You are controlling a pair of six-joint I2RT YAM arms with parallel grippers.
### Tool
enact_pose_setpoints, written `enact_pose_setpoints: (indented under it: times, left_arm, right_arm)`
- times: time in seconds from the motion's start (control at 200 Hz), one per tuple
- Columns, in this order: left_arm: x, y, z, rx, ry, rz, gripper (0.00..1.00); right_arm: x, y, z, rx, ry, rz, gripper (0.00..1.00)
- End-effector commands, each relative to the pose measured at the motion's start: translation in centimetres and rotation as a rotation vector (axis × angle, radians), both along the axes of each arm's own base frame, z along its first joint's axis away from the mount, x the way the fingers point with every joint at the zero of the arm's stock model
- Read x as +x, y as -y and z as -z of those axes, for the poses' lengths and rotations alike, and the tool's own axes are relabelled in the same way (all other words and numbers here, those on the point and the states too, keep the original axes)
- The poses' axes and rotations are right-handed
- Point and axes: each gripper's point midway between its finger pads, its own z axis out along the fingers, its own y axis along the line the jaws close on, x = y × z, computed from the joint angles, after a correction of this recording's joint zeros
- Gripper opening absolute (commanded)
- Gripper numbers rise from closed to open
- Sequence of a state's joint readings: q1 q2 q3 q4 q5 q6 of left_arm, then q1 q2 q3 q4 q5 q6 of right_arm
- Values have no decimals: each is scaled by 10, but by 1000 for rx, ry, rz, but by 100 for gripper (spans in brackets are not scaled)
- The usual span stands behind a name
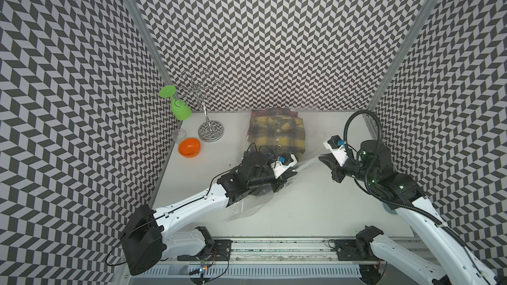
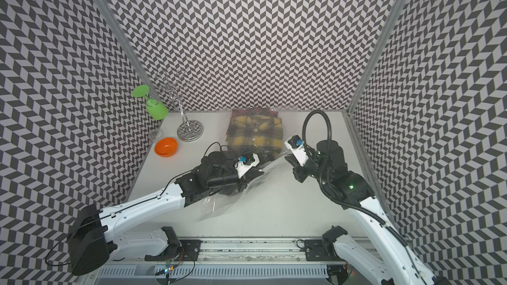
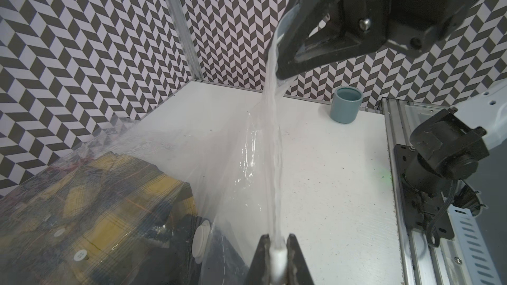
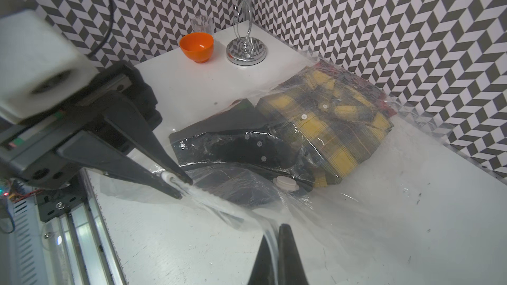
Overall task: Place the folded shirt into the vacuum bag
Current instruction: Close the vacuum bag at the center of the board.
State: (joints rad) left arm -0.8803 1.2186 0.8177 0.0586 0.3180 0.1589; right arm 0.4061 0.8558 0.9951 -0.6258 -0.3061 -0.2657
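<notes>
The left jaws and the right jaws are each clamped shut on the whitish zip-seal edge (image 3: 274,160) of the vacuum bag (image 4: 356,209), one pair toward each end. The strip is stretched between them above the bench (image 1: 301,215). From that raised edge the clear film slopes down and back to the rear wall.

Under the film, apparently inside the bag, lies the folded shirt (image 1: 277,135) (image 2: 256,135), yellow and dark plaid, near the rear wall. A black garment (image 4: 233,146) with white buttons lies just in front of it. The round white valve cap (image 4: 286,182) sits on the film over that black cloth.

At the back left corner stand a chrome rack (image 1: 210,131) with a green goblet (image 1: 181,109) hanging on it, an orange bowl (image 1: 189,147) and a clear glass (image 1: 179,134).
</notes>
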Motion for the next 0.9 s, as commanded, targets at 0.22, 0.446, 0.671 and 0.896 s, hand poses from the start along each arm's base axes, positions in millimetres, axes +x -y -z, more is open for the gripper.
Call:
enact_pose_setpoints:
  times: [0.22, 0.446, 0.671, 0.896]
  left_arm:
    - [-9, -26, 72, 208, -167, -51, 0]
    - [-11, -31, 81, 231, -176, -52, 0]
    - [-3, -25, 66, 201, -137, -58, 0]
    - [5, -11, 36, 94, -120, -34, 0]
  right_arm:
    - [36, 47, -79, 132, 299, 270, 0]
    - [45, 52, -80, 152, 292, 311, 0]
    - [32, 26, -69, 169, 258, 141, 0]
    - [16, 13, -35, 118, 125, 44, 33]
